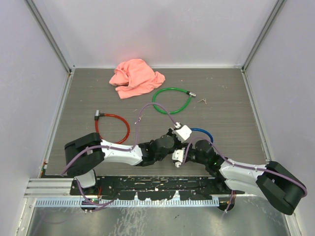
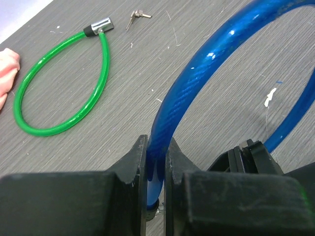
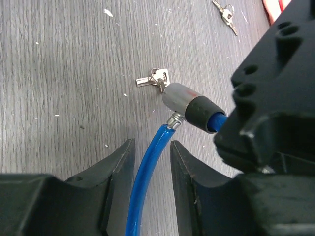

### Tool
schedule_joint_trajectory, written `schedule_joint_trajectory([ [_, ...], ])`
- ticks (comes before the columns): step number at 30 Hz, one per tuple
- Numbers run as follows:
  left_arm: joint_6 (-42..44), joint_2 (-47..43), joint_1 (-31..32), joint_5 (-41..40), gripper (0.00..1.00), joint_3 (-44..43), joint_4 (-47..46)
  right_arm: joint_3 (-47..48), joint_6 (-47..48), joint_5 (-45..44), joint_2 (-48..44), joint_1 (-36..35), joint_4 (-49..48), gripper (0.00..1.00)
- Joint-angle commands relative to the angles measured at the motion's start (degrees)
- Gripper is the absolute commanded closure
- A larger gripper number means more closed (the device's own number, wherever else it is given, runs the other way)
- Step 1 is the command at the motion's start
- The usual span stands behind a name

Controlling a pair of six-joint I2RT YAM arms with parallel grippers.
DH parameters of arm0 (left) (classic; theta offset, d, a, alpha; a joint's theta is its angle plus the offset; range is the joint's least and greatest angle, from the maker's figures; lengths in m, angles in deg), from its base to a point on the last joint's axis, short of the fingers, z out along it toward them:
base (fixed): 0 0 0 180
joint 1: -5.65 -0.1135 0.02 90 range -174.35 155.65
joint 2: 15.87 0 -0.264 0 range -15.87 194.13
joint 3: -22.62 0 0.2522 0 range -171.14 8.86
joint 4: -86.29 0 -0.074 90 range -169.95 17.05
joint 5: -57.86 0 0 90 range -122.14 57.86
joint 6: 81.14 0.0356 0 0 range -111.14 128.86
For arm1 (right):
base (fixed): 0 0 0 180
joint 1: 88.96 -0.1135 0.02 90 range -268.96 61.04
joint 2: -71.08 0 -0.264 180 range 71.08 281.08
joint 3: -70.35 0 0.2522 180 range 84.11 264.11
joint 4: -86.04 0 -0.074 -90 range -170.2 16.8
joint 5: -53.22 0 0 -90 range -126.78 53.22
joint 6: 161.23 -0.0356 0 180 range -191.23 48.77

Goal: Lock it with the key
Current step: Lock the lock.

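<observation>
A grey wood-grain desk [image 1: 231,123], flecked with white specks and scratches, sits inside a booth of pale lilac walls [image 1: 157,29] edged with aluminium posts [image 1: 49,34]; a metal rail [image 1: 54,187] runs along the near edge. The blue cable lock [image 1: 202,132] lies at the near middle, between the two arms. The left pincer [image 2: 156,147] is clamped on its blue cable. The right pincer [image 3: 151,147] stands a little apart, straddling the cable near the lock head [image 3: 184,101] with slim gaps on both sides. A key [image 3: 155,78] sticks out of the head's far end. A green cable lock [image 2: 105,64] lies farther off with spare keys [image 2: 138,15] just beside its barrel, a red cable lock [image 1: 128,129] lies to the left, and a pink cloth [image 1: 135,78] is crumpled near the far wall.
</observation>
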Motion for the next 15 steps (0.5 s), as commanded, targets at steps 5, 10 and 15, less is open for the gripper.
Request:
schedule_joint_trajectory([
  [5,-0.11,0.58,0.70,-2.88,1.00,2.74,-10.67,5.51,3.56,3.23,-5.64,-0.40,3.75,0.49],
  [10,1.25,1.26,0.70,-5.03,1.00,3.45,-12.60,10.38,8.97,10.44,-9.90,-0.41,20.43,0.48],
  [15,2.04,1.66,0.68,-6.03,1.00,4.09,-14.42,13.15,13.93,15.15,-13.82,-0.39,35.74,0.47],
])
